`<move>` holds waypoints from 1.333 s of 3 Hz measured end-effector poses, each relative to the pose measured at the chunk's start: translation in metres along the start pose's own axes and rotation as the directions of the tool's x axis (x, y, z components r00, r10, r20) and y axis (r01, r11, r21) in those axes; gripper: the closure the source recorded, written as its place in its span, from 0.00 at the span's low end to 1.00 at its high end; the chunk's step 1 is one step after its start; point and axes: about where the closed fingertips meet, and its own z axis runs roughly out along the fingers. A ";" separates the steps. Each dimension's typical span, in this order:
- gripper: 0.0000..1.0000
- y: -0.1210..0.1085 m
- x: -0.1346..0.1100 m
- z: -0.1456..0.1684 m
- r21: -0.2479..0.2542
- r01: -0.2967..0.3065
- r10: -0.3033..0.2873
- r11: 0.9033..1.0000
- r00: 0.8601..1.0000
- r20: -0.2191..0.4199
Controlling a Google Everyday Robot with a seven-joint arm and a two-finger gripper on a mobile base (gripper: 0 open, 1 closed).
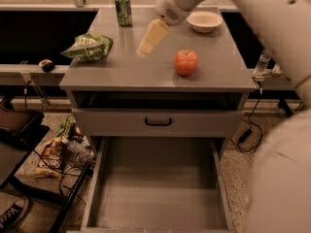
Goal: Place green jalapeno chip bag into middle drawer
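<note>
The green jalapeno chip bag [89, 47] lies wrinkled on the left part of the cabinet top. My gripper [145, 50], pale cream, hangs tilted down and left over the middle of the top, to the right of the bag and apart from it, holding nothing I can see. The middle drawer [155, 198] stands pulled out below, a wide grey box with a bare floor. My white arm [272, 38] crosses the upper right and fills the right foreground.
A red apple [186, 62] sits right of the gripper. A green soda can [123, 8] and a white bowl [204, 21] stand at the back. A shut drawer front with a black handle [158, 122] is above the open drawer. Snack bags and cables [56, 152] litter the floor at left.
</note>
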 end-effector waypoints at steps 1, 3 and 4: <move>0.00 -0.027 -0.024 0.066 -0.007 -0.035 0.035 0.999 0.997 0.073; 0.00 -0.024 -0.091 0.144 -0.071 -0.017 0.030 0.997 0.980 0.194; 0.00 -0.012 -0.107 0.179 -0.137 -0.005 0.037 0.990 0.972 0.231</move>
